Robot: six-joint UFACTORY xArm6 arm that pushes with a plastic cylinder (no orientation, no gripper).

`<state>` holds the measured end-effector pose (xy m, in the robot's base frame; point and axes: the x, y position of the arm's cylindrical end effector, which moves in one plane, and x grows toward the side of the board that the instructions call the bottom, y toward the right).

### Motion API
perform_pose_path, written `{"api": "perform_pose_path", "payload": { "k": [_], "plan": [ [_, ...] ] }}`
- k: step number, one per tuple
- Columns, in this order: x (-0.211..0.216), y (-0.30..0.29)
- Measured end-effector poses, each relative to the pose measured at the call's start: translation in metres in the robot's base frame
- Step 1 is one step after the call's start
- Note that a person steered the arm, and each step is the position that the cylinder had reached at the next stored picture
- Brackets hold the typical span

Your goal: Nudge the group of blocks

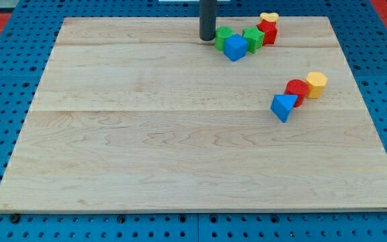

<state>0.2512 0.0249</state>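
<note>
Camera view shows your end effector, a bare rod holding nothing, with my tip (208, 39) just left of the green block (224, 37) heading the top cluster; an off-centre push could scatter it.

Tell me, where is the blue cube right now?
The blue cube sits near the view's top, right of centre, at the front of the top group, touching the green blocks, just right of my tip.

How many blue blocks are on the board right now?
2. One blue cube sits in the top cluster, just right of my tip. One blue triangular block ends the right-hand cluster. None looks hidden.
</note>
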Motion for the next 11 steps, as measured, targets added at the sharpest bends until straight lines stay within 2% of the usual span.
{"api": "perform_pose_path", "payload": {
  "k": [1,2,3,4,6,7,8,10,11],
  "plan": [
    [0.001,-0.007],
    [0.040,-0.060],
    [0.117,-0.074],
    [0.127,-0.006],
    [0.051,0.169],
    [-0.017,0.218],
    [-0.058,0.233],
    [-0.049,0.086],
    [-0.009,0.080]
  ]
}}
